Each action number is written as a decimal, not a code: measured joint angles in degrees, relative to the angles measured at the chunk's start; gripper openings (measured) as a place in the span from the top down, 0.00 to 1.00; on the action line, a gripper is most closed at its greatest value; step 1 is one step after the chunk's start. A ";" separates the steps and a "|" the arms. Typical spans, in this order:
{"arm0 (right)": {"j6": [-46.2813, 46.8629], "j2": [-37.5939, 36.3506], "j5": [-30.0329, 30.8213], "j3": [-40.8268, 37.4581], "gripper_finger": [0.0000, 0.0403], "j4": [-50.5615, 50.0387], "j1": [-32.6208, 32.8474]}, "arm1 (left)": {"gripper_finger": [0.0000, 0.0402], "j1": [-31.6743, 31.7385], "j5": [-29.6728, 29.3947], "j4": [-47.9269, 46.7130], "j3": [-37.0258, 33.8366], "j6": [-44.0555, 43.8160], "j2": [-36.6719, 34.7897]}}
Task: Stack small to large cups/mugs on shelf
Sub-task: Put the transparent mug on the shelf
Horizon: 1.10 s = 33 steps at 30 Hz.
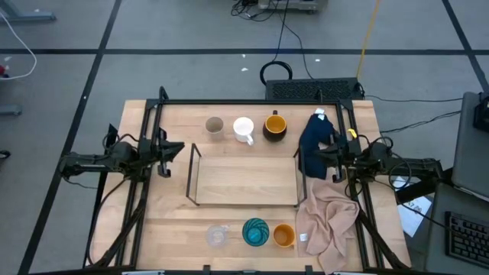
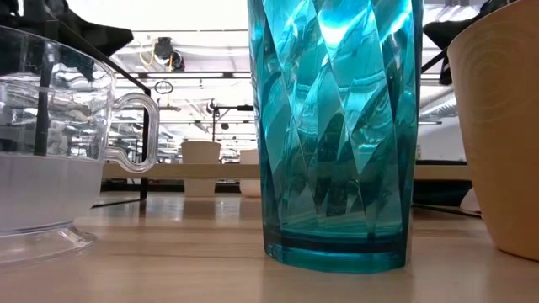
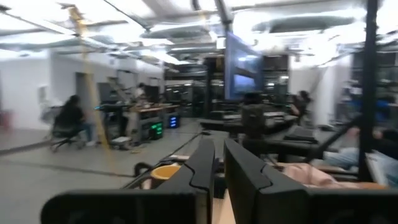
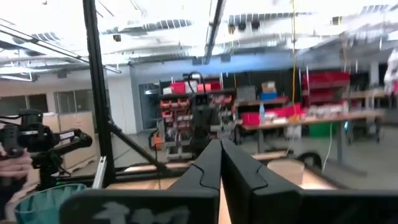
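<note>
**Both arms parked, six cups off the shelf**

The left gripper [image 1: 177, 149] sits at the left edge of the table, fingers [image 3: 205, 171] nearly pressed together with only a thin gap between them, pinching nothing. Across the table, the right gripper [image 1: 317, 153] hangs at the right edge, fingers [image 4: 208, 168] pressed fully together, empty as well.

Between the two lies the shelf [image 1: 244, 177], a light-wood board in a thin black wire frame, and there is nothing on it. Along the far edge stand three vessels in a row: the beige-grey cup [image 1: 214, 126], the white handled mug [image 1: 244, 130] and the dark mug with yellow inside [image 1: 275, 126]. Along the near edge, another row: the clear glass [image 1: 218, 236], the teal patterned cup [image 1: 255, 231] and the small orange cup [image 1: 283, 235], each just beside the next.

Under the right gripper, a dark blue cloth [image 1: 313, 145], and nearer the front a pink cloth [image 1: 328, 218] spills over the table edge.
</note>
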 joint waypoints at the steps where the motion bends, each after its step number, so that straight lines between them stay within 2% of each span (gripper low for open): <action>1: 0.93 0.22 0.26 0.00 1.00 -0.89 0.00 | 0.91 0.00 -0.56 0.02 0.00 -0.09 0.00; 5: -0.17 2.13 4.23 1.79 0.93 -2.78 -0.02 | 0.90 -0.02 -1.42 2.67 0.01 1.59 1.03; 9: -1.66 7.82 4.49 8.37 0.78 -4.00 -0.02 | 0.85 0.00 -2.03 4.54 4.93 3.27 4.70; 13: -5.22 16.55 4.21 17.86 0.64 -4.73 0.10 | 0.72 0.00 0.59 0.98 14.38 4.52 14.24; 16: -8.37 24.55 1.61 25.51 0.57 -6.19 0.15 | 0.62 0.00 1.60 -4.04 23.72 5.52 24.17; 20: -9.79 34.41 -0.61 34.24 0.55 -8.43 0.17 | 0.55 -0.02 1.50 -14.29 37.01 6.36 36.46; 25: -10.84 41.02 -0.61 38.02 0.55 -10.00 0.17 | 0.53 0.00 1.15 -25.28 48.67 5.39 45.98; 28: -12.94 41.85 -0.61 38.14 0.56 -10.33 0.17 | 0.52 -0.02 1.48 -29.92 51.54 4.25 48.67; 33: -13.05 41.54 -0.63 38.10 0.56 -10.22 0.17 | 0.52 -0.02 4.35 -30.42 52.34 1.46 49.59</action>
